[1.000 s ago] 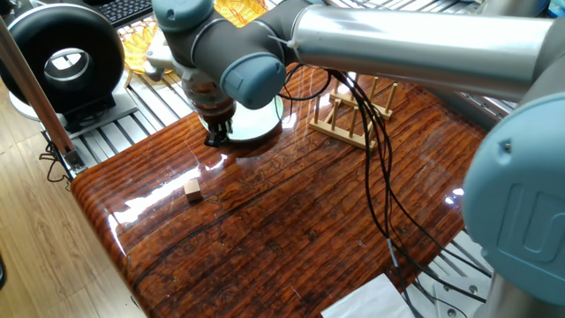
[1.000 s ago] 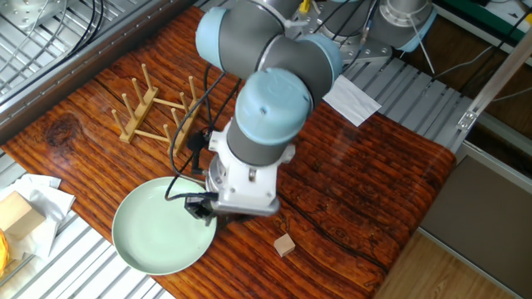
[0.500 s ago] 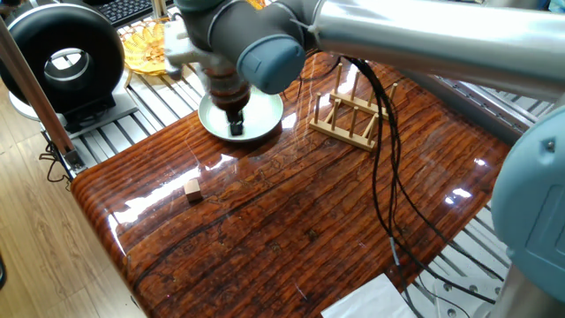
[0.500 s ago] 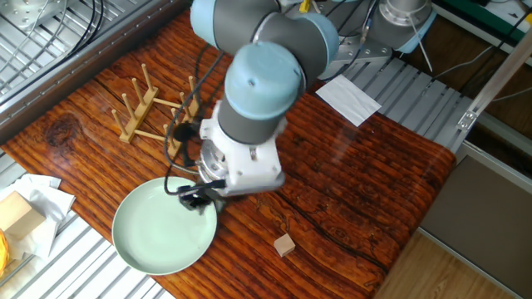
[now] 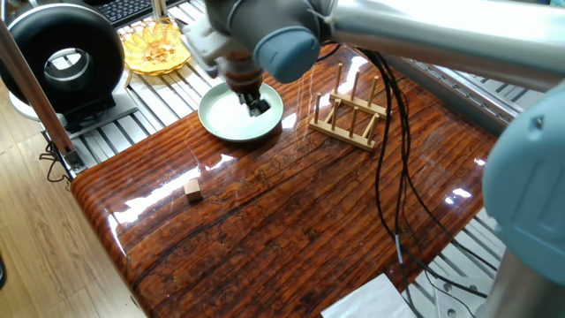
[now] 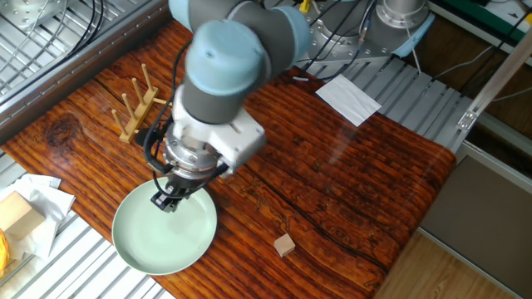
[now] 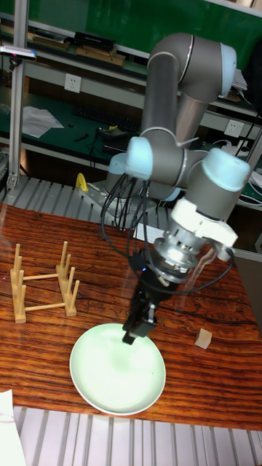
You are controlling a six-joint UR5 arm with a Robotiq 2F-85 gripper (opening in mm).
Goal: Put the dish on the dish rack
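Observation:
The dish (image 5: 225, 121) is a pale mint-green plate lying flat at the table's back-left corner, also seen in the other fixed view (image 6: 158, 247) and the tall view (image 7: 109, 373). My gripper (image 5: 257, 107) hangs tilted just over the dish's inner area, toward its rack side; its dark fingers look pressed together and hold nothing. It shows again as the gripper (image 6: 165, 199) and the gripper (image 7: 135, 331). The dish rack (image 5: 353, 115), light wood with upright pegs, stands a short way beside the dish, seen too as the rack (image 6: 141, 106) and the rack (image 7: 40, 291).
A small wooden cube (image 5: 192, 188) sits on the table nearer the front. A yellow wicker basket (image 5: 156, 46) and a black round device (image 5: 64, 62) lie beyond the table edge. White paper (image 6: 347, 95) rests at the near edge. Black cables (image 5: 388, 177) trail over the rack.
The gripper has moved from the dish's front rim across the plate toward its rack side, and the wrist has turned. Dish and rack have stayed put.

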